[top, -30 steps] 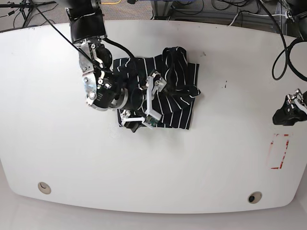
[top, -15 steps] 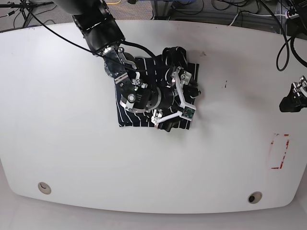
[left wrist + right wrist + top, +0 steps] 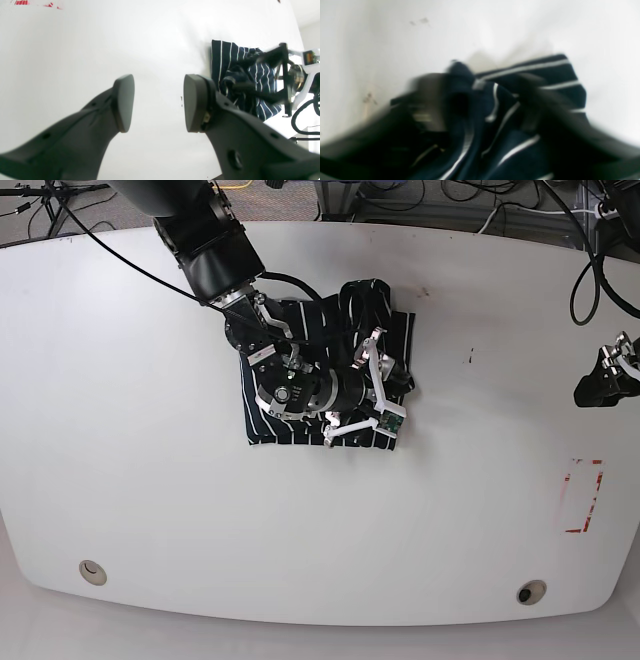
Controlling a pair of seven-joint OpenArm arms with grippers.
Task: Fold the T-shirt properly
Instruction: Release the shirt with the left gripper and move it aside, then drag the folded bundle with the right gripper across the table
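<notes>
since a second ago the right arm has swung from the shirt's near-left corner across the bundle, and its right gripper [image 3: 385, 388] now sits low over the shirt's right side, narrower than it was. the right wrist view is smeared by motion: two dark fingers [image 3: 545, 110] flank a bunched fold of the t-shirt [image 3: 495, 117], but whether they have pinched the cloth or only straddle it i cannot tell.

the t-shirt [image 3: 300, 330] lies as a roughly square, partly folded bundle on the white table [image 3: 130, 480], a little left of centre and toward the far edge in the base view, with a rumpled loop of cloth sticking up at its far right corner. the right arm covers much of its middle.

the left gripper [image 3: 610, 375] hangs at the table's right edge, well apart from the shirt. in the left wrist view its two fingers [image 3: 123, 102] stand clearly apart with nothing between them, only bare tabletop below, and the shirt [image 3: 225, 62] is off to the side beyond them.

a red outlined mark [image 3: 583, 495] lies near the right edge, below the left gripper. wide bare table surrounds the bundle on the near, left and right sides; the far edge is close behind it.
</notes>
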